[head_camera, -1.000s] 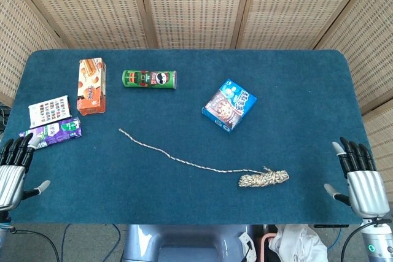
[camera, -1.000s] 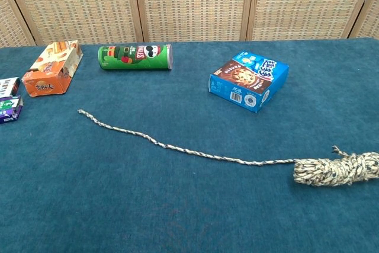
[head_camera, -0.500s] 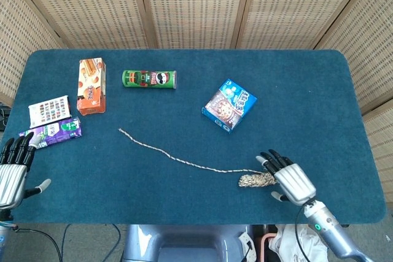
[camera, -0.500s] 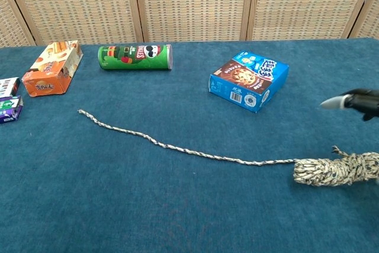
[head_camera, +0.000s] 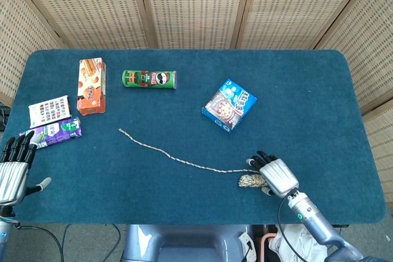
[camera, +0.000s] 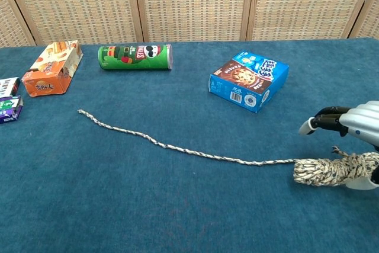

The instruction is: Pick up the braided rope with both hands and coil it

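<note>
Now that my right hand (head_camera: 274, 175) has slid in over the braided rope's (camera: 177, 147) bundled end, fingers apart and gripping nothing, grasping comes next; left hand (head_camera: 12, 170) waits spread.

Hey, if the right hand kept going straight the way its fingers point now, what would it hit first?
Probably the blue box: the right hand sits over the rope bundle, fingers pointing up-left, roughly toward that box. Between lies bare table; height above the rope is unclear.

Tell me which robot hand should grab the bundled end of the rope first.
The right robot hand: it hovers directly over the coiled bundle of the braided rope, fingers apart. The left robot hand sits at the table's far left edge, away from the rope.
</note>
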